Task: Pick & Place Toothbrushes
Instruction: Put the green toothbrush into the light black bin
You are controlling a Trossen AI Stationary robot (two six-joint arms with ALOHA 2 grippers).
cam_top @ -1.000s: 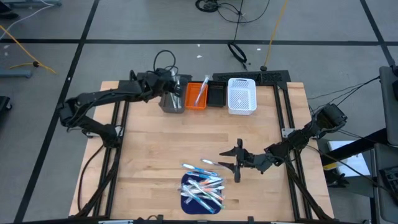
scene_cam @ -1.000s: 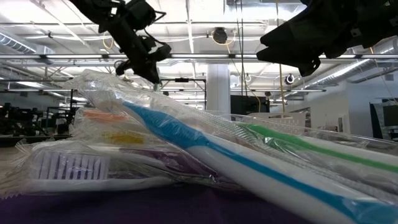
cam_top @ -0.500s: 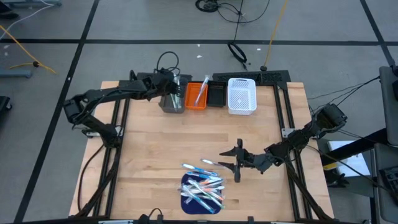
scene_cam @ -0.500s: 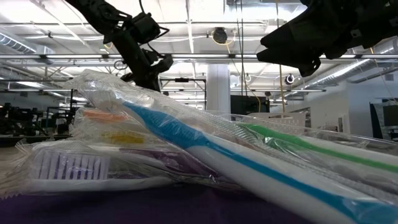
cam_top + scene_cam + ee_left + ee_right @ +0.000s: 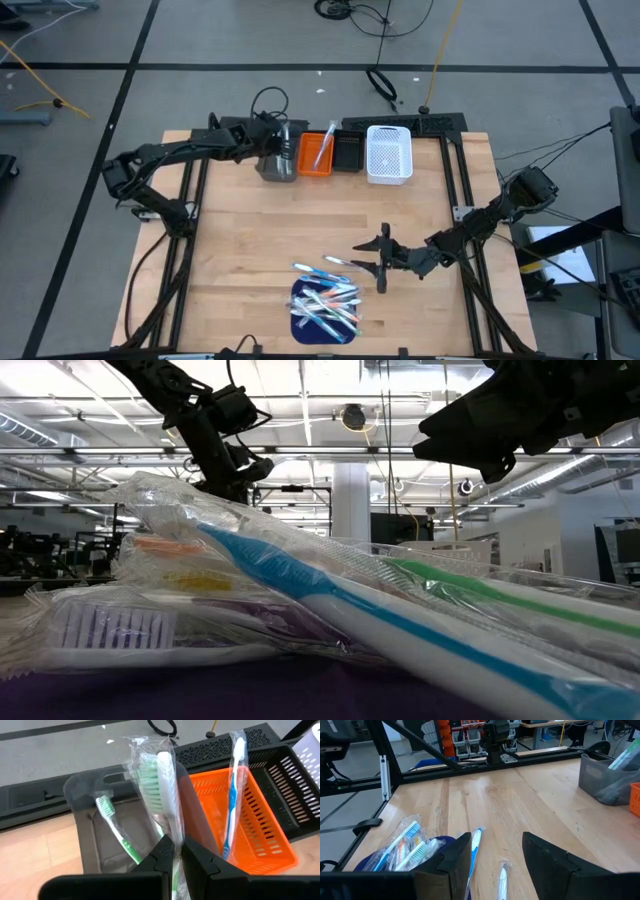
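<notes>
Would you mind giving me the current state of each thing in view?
Left gripper: over the grey bin, pinching a wrapped green toothbrush.
Right gripper: open, empty, beside the toothbrush pile.
Orange bin: holds one blue toothbrush.
White bin: looks empty.

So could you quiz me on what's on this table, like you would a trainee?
1. True or false: the orange bin has a blue toothbrush standing in it.
2. The left end effector pinches a wrapped toothbrush over which bin? A) white B) grey C) black
3. Fill in: the remaining toothbrushes lie piled on a dark blue ____.

Key: 1 true. 2 B, the grey bin. 3 mat.
</notes>
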